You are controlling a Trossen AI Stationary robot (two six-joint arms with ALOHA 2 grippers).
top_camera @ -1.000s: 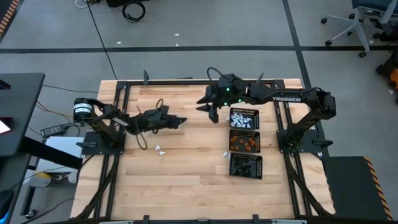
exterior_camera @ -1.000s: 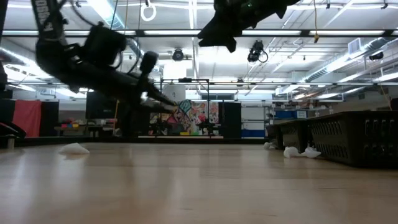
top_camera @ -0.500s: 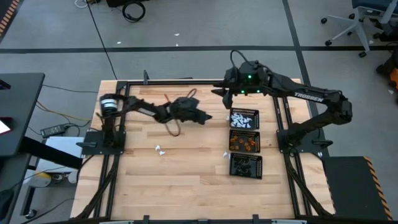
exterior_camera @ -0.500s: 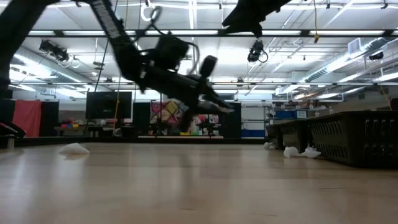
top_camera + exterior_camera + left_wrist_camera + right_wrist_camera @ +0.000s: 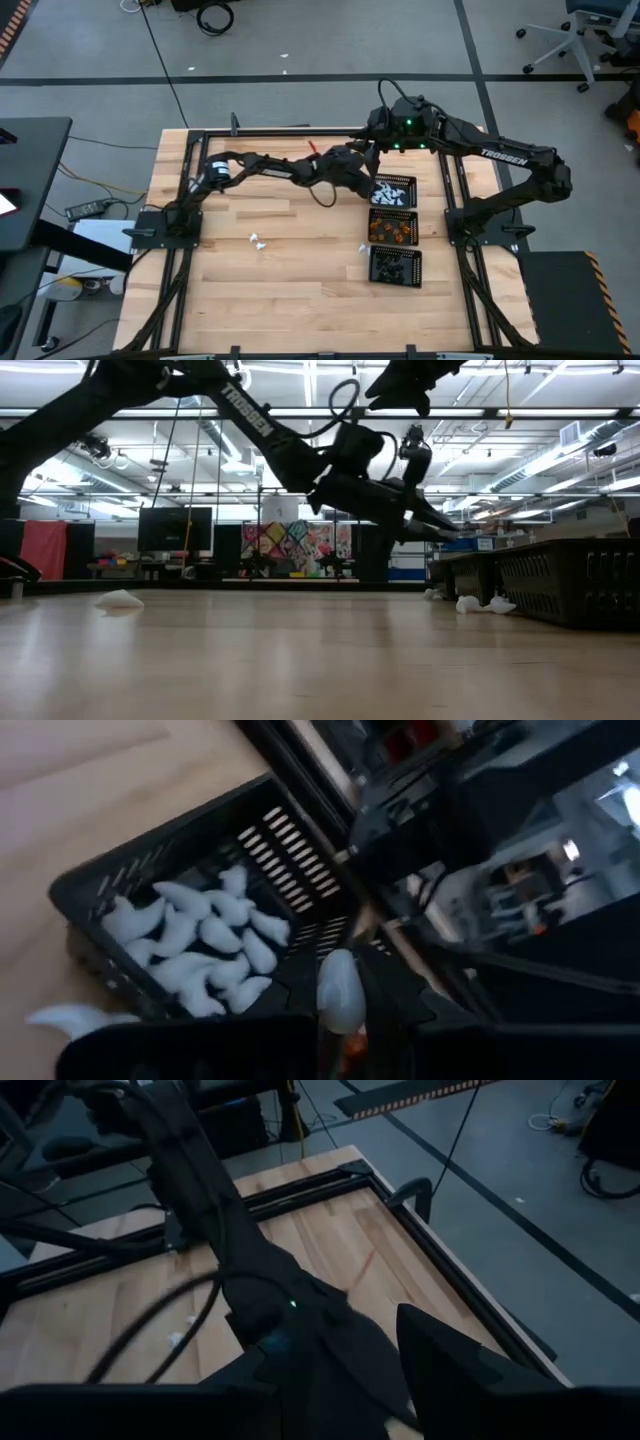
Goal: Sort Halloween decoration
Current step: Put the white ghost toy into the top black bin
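White plastic ghost trinket (image 5: 340, 988), clamped in our left gripper (image 5: 345, 1020), is nearing the black mesh tray of white pieces (image 5: 95, 885); next we release above it.

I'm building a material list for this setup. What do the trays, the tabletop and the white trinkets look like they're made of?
The trays: probably black plastic, matte, with slotted mesh walls. The tabletop: light wood, shown by plank seams and grain, with a slight sheen in the low view. The white trinkets: likely moulded plastic or rubber, smooth and softly glossy; which one is unclear.
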